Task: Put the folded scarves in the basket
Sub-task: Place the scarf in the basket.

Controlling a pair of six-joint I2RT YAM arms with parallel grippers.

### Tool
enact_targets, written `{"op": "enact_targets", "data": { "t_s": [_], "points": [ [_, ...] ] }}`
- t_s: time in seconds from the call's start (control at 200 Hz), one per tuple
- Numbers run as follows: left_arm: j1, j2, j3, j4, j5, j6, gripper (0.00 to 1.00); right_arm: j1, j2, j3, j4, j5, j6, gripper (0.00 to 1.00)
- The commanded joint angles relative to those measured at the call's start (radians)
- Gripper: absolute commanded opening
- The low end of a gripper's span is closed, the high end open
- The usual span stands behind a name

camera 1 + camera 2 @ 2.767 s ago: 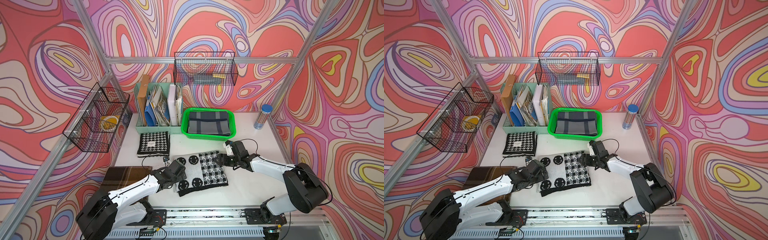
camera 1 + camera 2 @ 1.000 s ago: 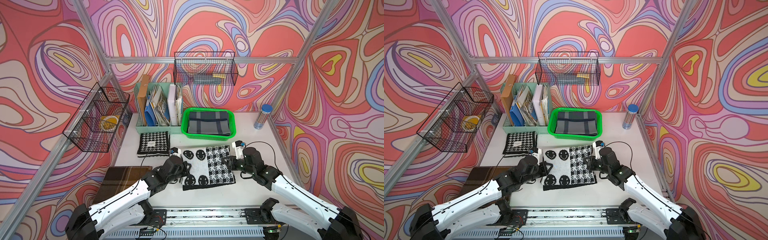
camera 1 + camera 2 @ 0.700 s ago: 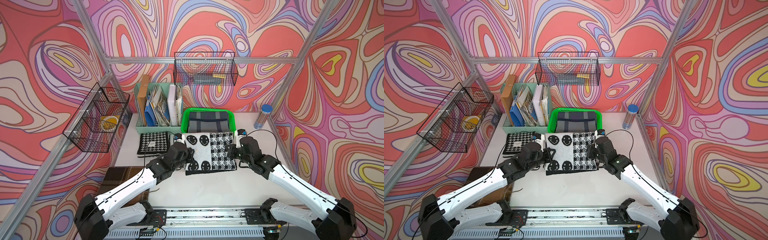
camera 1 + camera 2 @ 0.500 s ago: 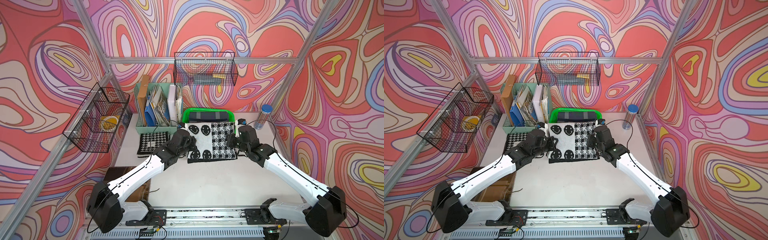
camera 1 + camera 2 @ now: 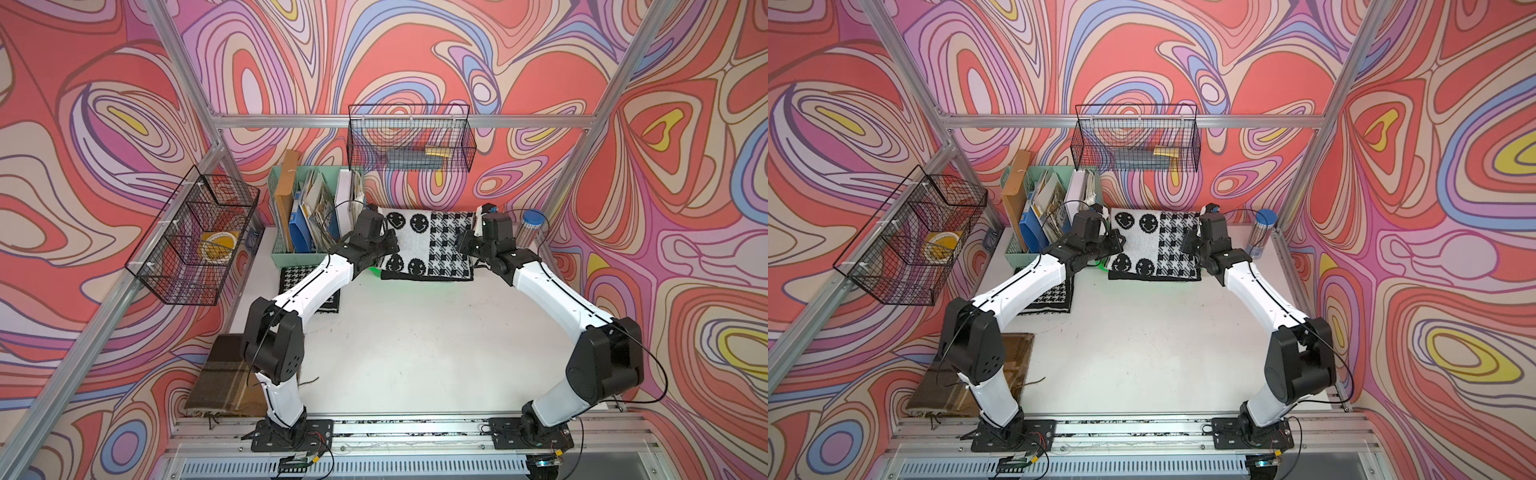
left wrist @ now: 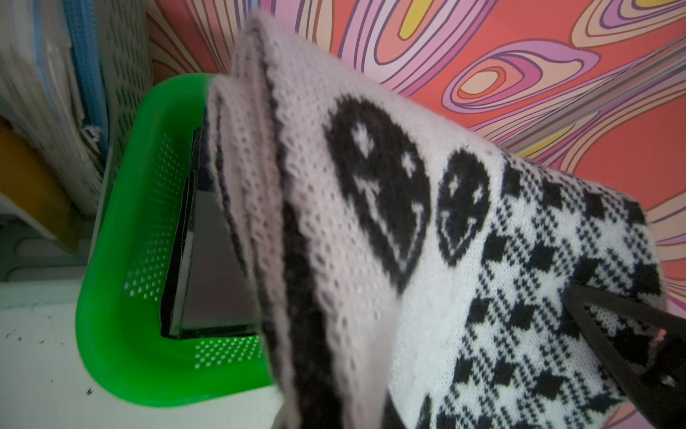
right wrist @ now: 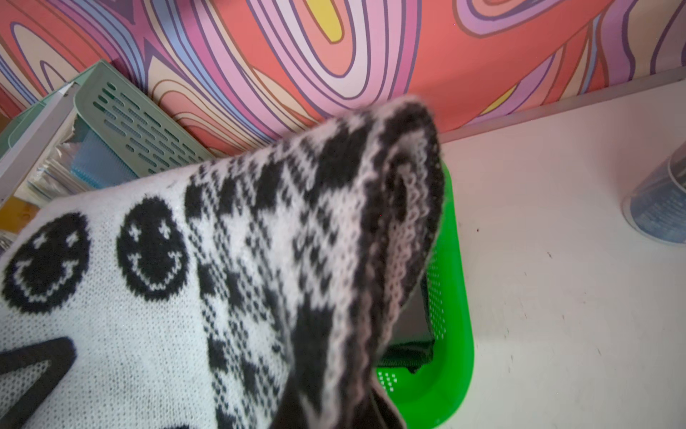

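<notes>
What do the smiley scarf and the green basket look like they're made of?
The smiley scarf: knitted yarn, soft and matte; stitch loops show clearly, wool or acrylic unclear. The green basket: probably moulded plastic, smooth, slightly glossy, with small perforated holes.

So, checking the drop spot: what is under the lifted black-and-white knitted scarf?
The bright green perforated plastic basket, with a dark grey folded cloth inside. The scarf covers most of both, so the rest of the interior is hidden.
</notes>
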Motion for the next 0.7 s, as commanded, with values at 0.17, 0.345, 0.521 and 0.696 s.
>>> {"op": "enact_targets", "data": {
  "t_s": [0.17, 0.345, 0.521, 0.696],
  "points": [
    [0.042, 0.188, 0.275, -0.093, 0.012, 0.056, 0.0, -0.043, 0.144, 0.144, 0.048, -0.017, -0.041, 0.0],
    [0.049, 0.247, 0.321, -0.119, -0.008, 0.067, 0.0, -0.054, 0.227, 0.185, 0.041, -0.016, -0.056, 0.0],
    [0.052, 0.305, 0.377, -0.181, -0.047, 0.09, 0.0, -0.059, 0.273, 0.2, 0.036, -0.023, -0.062, 0.0],
    [0.052, 0.369, 0.444, -0.237, -0.079, 0.124, 0.0, -0.061, 0.318, 0.218, 0.026, -0.011, -0.05, 0.0]
  ]
}}
